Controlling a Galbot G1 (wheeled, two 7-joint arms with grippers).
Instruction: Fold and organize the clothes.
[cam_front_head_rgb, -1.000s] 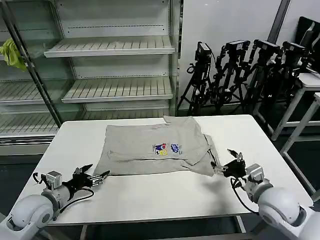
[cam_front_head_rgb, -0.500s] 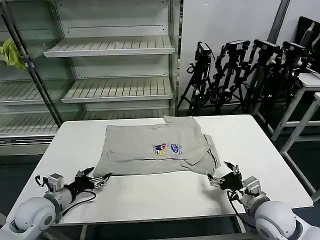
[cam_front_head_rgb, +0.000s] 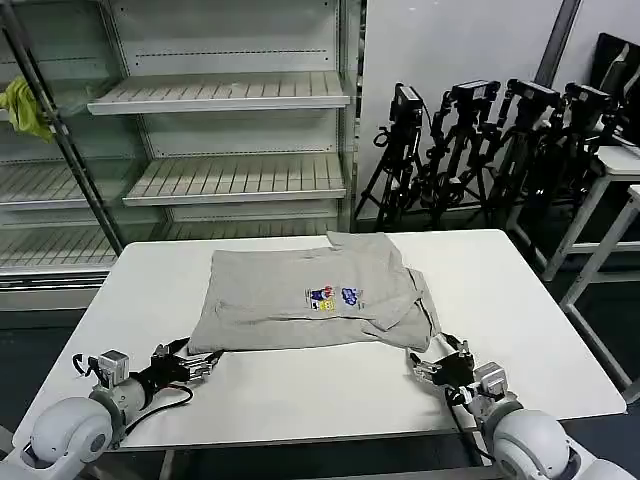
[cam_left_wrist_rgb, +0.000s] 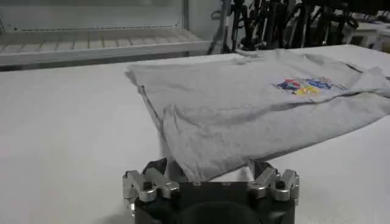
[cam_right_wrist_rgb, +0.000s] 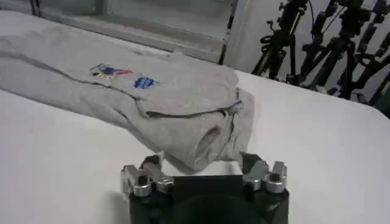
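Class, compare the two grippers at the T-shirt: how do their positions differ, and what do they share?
The left gripper sits at the T-shirt's flat near-left corner; the right gripper faces the bunched, folded near-right corner. Both are low on the white table, open, at the near edge, holding nothing.

- The cartoon print (cam_front_head_rgb: 334, 296) on the grey T-shirt (cam_front_head_rgb: 300, 300) is too small to make out.
- The shirt's right side is folded under itself, hiding that sleeve.
- The yellow-green cloth (cam_front_head_rgb: 22, 104) on the shelving is cut by the picture's left edge.
- Both wrist views cut off each gripper's base at the picture's edge.
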